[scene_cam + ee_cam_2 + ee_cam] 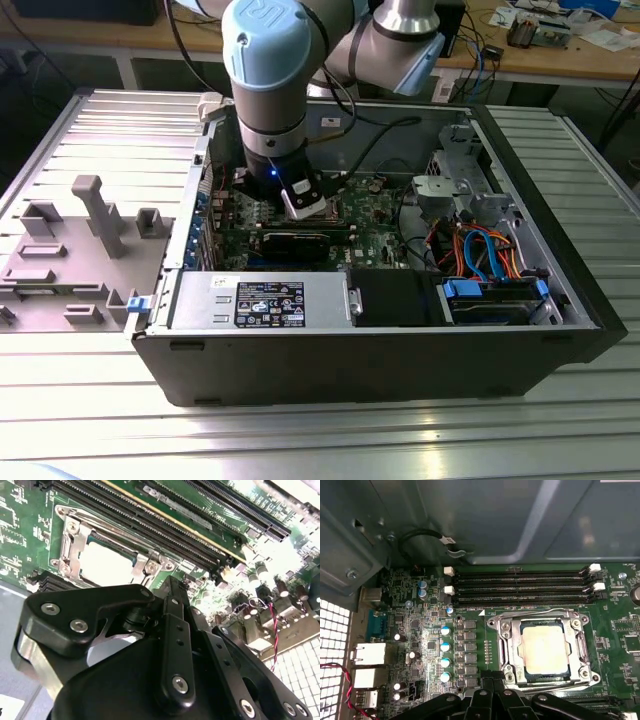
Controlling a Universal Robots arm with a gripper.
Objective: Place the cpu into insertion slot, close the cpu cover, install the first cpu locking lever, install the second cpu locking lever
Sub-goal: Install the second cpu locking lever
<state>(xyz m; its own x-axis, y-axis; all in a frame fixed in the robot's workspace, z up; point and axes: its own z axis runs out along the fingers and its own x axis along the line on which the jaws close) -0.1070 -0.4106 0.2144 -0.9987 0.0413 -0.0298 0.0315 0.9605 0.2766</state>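
I am down inside the open computer case, my pincer hanging low over the green motherboard, right at the edge of the socket. In the first wrist view the chip already sits in the socket, its pale metal top showing through the window of the cover, which lies flat around it. So, as I judge it, the chip is placed and the cover is down; the work now concerns the locking levers along the frame's sides, though I cannot make out whether either one is hooked.

My fingers appear drawn together at the tips with nothing between them (the second wrist view shows the black links meeting in a narrow point aimed at the socket's near edge), so I take the pincer to be closed and empty.

What worries me is how thin a lever is: a closed tip pushing slightly off line could slide off it and land on the cover or the small parts beside the socket. Pressing a lever while the cover is not fully seated could load the chip unevenly. The memory slots are near too, and a sideways slip would strike them.
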